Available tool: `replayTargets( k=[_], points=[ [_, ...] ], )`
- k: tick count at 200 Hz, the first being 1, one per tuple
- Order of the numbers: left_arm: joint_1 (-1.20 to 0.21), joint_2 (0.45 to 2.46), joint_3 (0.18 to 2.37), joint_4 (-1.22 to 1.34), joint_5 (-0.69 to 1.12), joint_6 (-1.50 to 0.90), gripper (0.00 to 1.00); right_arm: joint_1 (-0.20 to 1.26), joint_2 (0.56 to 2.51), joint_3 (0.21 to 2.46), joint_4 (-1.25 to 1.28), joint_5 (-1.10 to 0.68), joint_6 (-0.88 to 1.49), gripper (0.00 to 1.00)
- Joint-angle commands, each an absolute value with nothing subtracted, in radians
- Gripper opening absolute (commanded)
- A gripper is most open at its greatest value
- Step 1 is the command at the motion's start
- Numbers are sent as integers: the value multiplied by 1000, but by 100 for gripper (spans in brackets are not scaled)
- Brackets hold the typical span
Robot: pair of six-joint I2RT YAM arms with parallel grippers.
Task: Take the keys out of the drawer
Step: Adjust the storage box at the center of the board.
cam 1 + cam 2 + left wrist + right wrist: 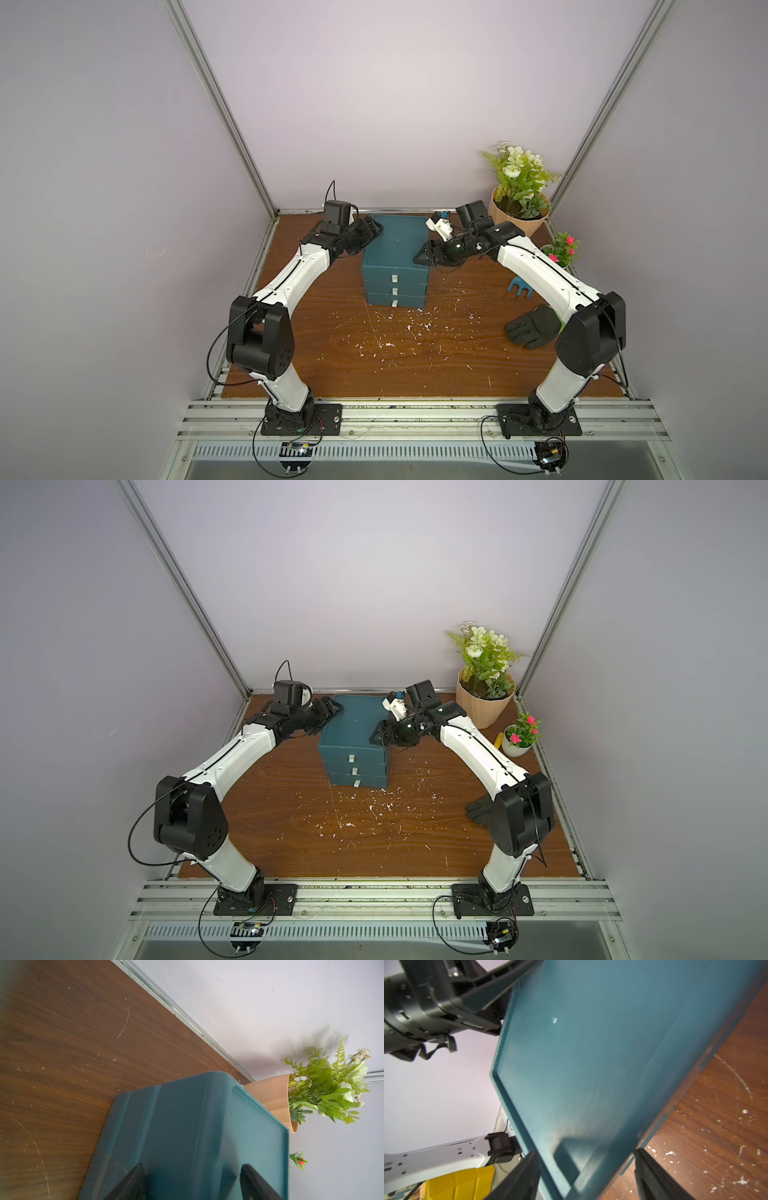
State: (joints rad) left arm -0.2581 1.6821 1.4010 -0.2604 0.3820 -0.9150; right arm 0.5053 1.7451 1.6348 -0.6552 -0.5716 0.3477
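Observation:
The drawer unit is a teal cabinet (395, 249) (353, 729) standing at the back of the wooden table. Its three drawers, each with a small white handle (395, 277), are pushed in. The keys are hidden. My left gripper (371, 230) (192, 1167) is open at the cabinet's back left top corner, and the teal edge (207, 1126) runs between its jaws. My right gripper (422, 255) (585, 1153) is open too. It straddles the cabinet's right top edge (623, 1147), one finger over the top and one beside the side wall.
A black glove (534, 326) and a blue hand rake (519, 286) lie on the right, partly under my right arm. A tan flower pot (517, 216) and a small white pot (561, 253) stand at the back right. White crumbs (399, 328) litter the table in front of the cabinet.

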Motion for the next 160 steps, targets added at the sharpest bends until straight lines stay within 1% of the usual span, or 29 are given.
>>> replayTargets(
  k=[1,77,160],
  points=[
    [-298,1700,1454,-242,477,-907,75,526,1767,1706,-602,-559,321,75],
    [-298,1749,1529,-250,441,-917,75,516,1839,1780,-597,-512,338,74],
    [-291,1701,1490,-250,330,-951,76,494,1898,1844,-605,-495,336,69]
  ],
)
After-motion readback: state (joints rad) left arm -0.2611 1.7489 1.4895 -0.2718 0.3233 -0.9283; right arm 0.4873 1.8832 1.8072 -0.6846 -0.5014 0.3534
